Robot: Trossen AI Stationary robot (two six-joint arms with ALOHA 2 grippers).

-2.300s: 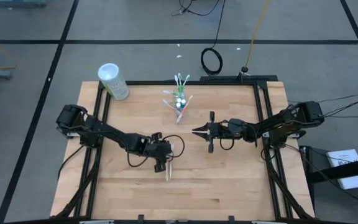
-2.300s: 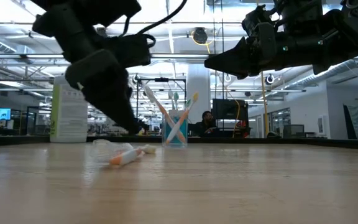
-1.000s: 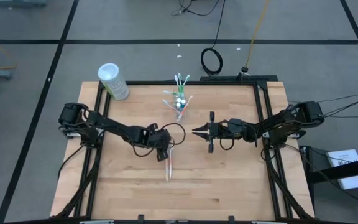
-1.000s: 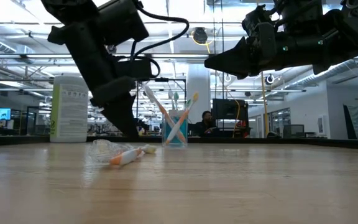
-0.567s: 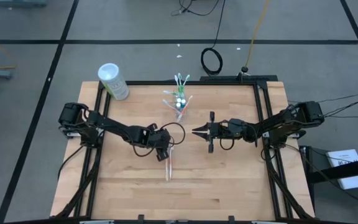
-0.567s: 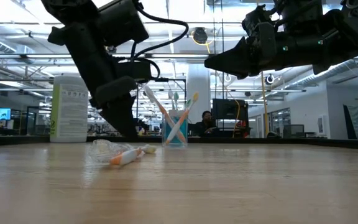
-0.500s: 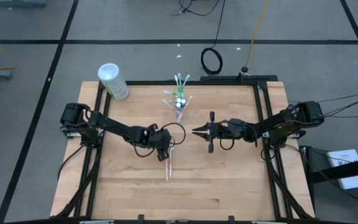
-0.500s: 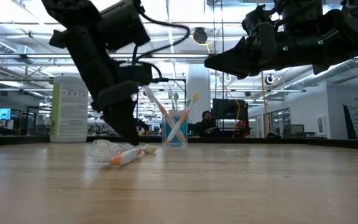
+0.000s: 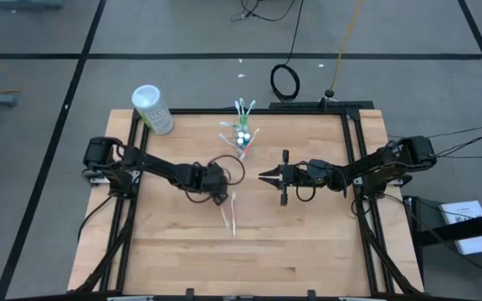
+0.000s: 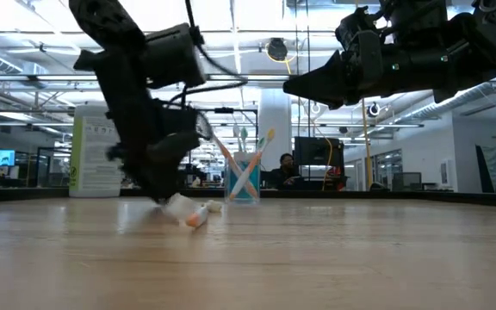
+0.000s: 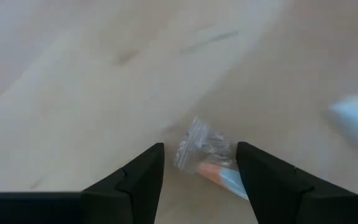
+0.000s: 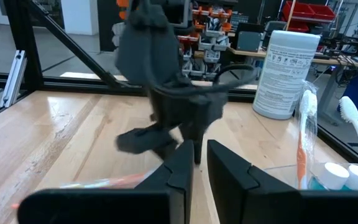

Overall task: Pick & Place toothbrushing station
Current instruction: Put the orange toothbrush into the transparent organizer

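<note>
White canister point(image 9: 152, 109) stands at the table's point(image 9: 308, 242) corner.

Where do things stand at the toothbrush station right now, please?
Left gripper open, low over wrapped toothbrush lying on table. Right gripper shut, empty, waiting mid-table. Cup with brushes upright at back. Nothing in the way.

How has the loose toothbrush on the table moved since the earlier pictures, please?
Yes. The loose toothbrush has slid rightward on the table, away from the white canister, nudged along by the left gripper.
</note>
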